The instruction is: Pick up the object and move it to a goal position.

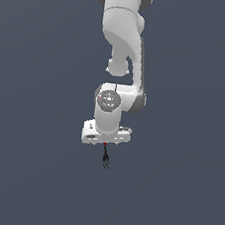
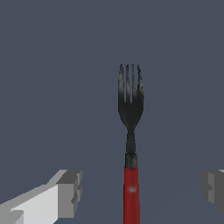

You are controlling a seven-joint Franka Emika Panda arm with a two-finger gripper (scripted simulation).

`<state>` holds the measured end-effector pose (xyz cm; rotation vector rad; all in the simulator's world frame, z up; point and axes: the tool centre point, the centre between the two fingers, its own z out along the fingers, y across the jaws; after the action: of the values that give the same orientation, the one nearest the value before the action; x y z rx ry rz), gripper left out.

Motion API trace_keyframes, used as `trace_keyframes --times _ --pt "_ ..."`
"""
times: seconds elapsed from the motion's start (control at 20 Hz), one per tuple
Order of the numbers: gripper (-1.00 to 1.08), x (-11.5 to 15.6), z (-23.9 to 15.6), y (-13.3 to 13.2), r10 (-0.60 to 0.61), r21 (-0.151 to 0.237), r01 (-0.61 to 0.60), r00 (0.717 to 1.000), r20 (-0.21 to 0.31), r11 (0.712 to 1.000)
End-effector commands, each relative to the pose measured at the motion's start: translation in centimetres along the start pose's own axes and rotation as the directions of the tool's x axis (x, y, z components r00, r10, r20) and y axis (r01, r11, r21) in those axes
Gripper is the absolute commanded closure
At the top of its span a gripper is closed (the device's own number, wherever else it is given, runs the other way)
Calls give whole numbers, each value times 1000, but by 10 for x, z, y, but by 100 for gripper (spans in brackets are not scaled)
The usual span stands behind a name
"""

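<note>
Red-handled, black-tined fork lies between the pincer fingers, which stand wide apart, not touching it. Looks light, stiff, slim; the red shaft is the likely grip spot.

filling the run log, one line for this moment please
pincer: open, astride fork | fork: ungrasped, red handle between fingers | lift: not yet

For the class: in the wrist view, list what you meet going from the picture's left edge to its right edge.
One claw finger → the fork, red handle and black prongs → the other claw finger.
</note>
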<state>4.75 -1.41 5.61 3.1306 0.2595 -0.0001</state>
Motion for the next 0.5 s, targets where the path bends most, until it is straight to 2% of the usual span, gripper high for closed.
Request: trace_keyframes --times 0.0,0.45 --pt "-92 0 4 0 0 0 0 1000 0 1000" --pt "-92 -1 45 0 -2 0 2 1000 0 1000"
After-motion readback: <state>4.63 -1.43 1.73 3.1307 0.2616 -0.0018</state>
